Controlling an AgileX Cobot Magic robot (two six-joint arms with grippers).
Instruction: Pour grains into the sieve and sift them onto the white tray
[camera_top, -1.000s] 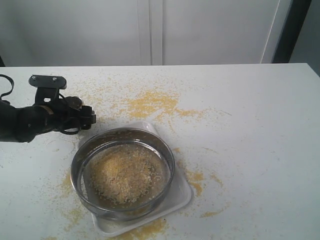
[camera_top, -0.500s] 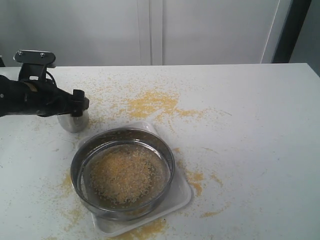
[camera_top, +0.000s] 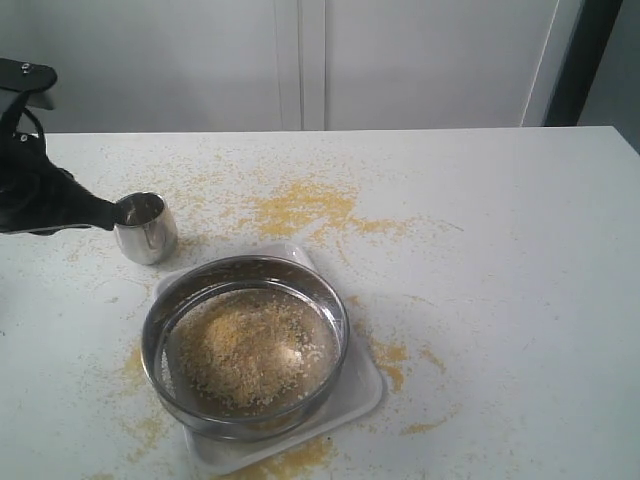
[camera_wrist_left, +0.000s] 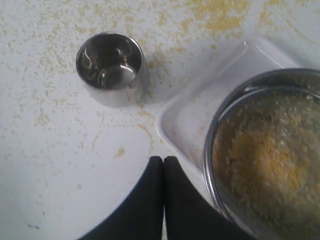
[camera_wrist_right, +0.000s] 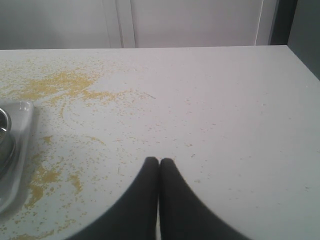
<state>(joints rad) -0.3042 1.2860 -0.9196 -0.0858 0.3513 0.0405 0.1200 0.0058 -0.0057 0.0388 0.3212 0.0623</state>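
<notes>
Round steel-rimmed sieve (camera_top: 160, 350) of yellow-beige grains (camera_top: 250, 345) on rectangular white tray (camera_top: 365, 390), shiny steel cup (camera_top: 146, 235) upright beside it, left gripper (camera_wrist_left: 163, 161) and right gripper (camera_wrist_right: 159, 162) with jaws together, empty

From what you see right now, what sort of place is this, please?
Probably a lab test bench: a white table, plain white wall panels, and a sieve, white tray and steel cup amid spilled grains.

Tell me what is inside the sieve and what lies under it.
Inside the sieve, a heap of yellow and pale grains sits on the mesh. Under it lies the white tray; only its corners and rim show. Whether sifted grains lie on the tray beneath is hidden.
</notes>
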